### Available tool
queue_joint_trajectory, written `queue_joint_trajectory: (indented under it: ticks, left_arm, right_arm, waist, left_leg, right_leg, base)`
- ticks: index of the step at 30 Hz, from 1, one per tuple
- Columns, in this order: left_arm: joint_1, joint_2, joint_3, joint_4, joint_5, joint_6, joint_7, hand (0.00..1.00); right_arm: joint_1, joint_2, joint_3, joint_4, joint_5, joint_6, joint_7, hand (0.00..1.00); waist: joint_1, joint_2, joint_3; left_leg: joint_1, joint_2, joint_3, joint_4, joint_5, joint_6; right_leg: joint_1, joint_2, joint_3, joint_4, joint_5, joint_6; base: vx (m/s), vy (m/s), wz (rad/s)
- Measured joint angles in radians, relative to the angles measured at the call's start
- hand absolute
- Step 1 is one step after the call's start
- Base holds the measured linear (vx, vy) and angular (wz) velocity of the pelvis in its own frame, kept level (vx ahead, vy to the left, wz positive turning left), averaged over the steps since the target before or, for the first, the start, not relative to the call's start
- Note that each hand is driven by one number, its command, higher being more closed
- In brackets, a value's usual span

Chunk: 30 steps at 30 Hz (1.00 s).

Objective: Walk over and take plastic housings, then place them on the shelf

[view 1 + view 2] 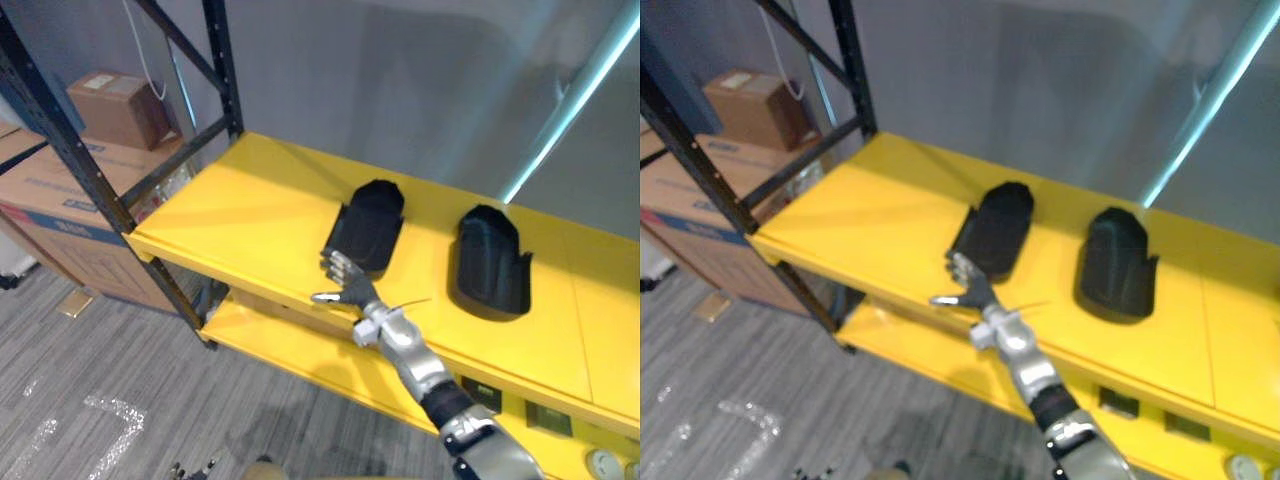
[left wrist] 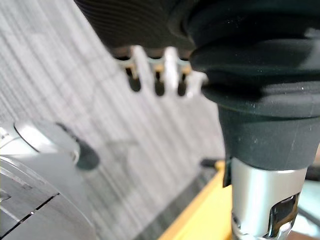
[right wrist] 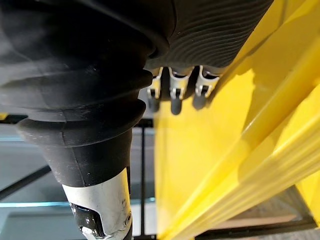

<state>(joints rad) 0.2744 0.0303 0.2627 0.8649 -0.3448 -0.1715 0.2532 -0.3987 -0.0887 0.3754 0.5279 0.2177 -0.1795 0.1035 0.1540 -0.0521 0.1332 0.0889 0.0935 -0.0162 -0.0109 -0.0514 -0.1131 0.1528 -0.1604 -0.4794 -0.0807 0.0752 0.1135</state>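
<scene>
Fingers (image 1: 336, 264) of the right hand (image 1: 348, 286) spread wide and empty at the yellow shelf's (image 1: 245, 205) front edge, just at the near end of one black plastic housing (image 1: 368, 222), a second housing (image 1: 490, 258) lying well apart toward the shelf's right, while the left hand (image 2: 142, 30) hangs loose-fingered over grey floor (image 2: 70, 85).

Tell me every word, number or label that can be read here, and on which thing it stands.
Large cardboard box: blue print, too blurred to read.
Small cardboard box: pale label, too blurred to read.
Left plastic housing, right plastic housing, yellow shelf: no print visible.
</scene>
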Motion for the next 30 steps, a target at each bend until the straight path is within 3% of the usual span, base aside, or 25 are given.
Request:
queue_joint_trajectory:
  ticks: [11, 21, 30]
  left_arm:
    - [-0.001, 0.000, 0.000, 0.000, 0.000, 0.000, 0.000, 0.00]
    - [-0.001, 0.000, -0.001, 0.000, 0.000, -0.001, 0.000, 0.00]
    - [-0.001, 0.000, -0.001, 0.000, 0.000, -0.001, 0.000, 0.00]
  right_arm:
    - [-0.003, 0.008, 0.002, 0.000, -0.050, -0.004, -0.054, 0.00]
    - [-0.019, 0.017, 0.002, 0.013, -0.120, -0.019, -0.149, 0.00]
    - [-0.038, 0.023, 0.005, 0.039, -0.135, -0.042, -0.148, 0.00]
  waist:
    - [0.000, 0.004, 0.004]
    - [0.002, 0.004, 0.004]
    - [0.003, 0.004, 0.004]
  left_leg:
    - [0.000, 0.000, 0.000, 0.000, 0.000, 0.000]
    - [0.000, 0.000, 0.001, -0.002, 0.000, 0.000]
    - [0.000, 0.000, 0.001, -0.002, 0.000, 0.000]
  right_leg:
    - [0.001, 0.000, 0.000, 0.000, 0.000, 0.000]
    - [0.004, 0.000, 0.000, 0.000, 0.000, 0.000]
    - [0.004, 0.000, -0.002, 0.000, 0.000, 0.000]
  base:
    - [0.00, 0.000, 0.00]
    - [0.00, 0.000, 0.00]
    - [0.00, 0.000, 0.00]
